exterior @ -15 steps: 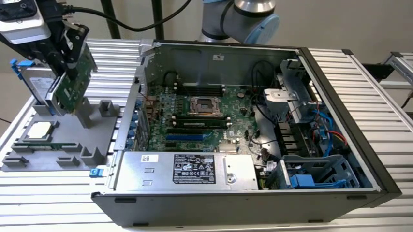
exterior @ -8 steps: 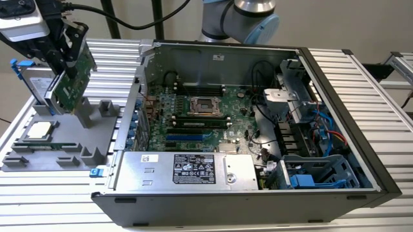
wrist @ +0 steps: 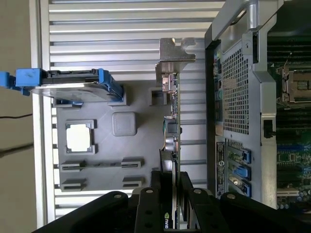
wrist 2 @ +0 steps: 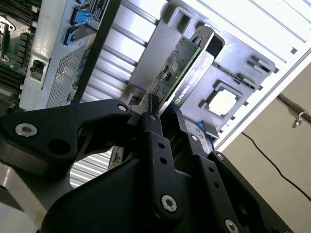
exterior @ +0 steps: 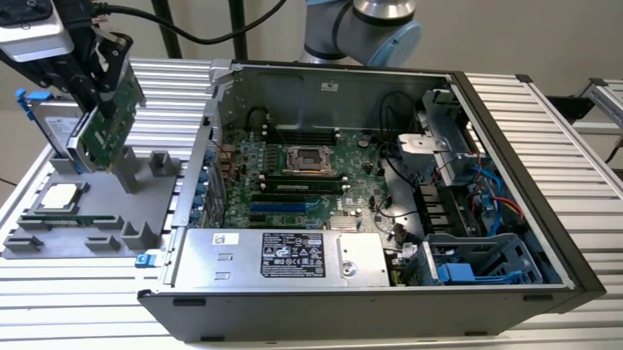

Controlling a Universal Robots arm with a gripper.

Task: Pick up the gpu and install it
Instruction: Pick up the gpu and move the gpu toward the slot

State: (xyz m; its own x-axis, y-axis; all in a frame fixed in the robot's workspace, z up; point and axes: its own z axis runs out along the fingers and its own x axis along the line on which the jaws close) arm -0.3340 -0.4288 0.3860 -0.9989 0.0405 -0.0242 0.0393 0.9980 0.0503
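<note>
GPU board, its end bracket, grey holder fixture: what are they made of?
The gpu board: green laminate, likely fibreglass circuit board, matt, studded with soldered parts. Its bracket: bare sheet metal, probably steel, judging by the dull silver sheen and bent tab. The grey fixture: probably plastic, uniform matt grey with formed pockets.

Bench: ribbed silver aluminium slats, directly under the claw and extending well past it. Plain beige wall beyond the claw. Two black upright posts before that wall. Light even, diffuse.
</note>
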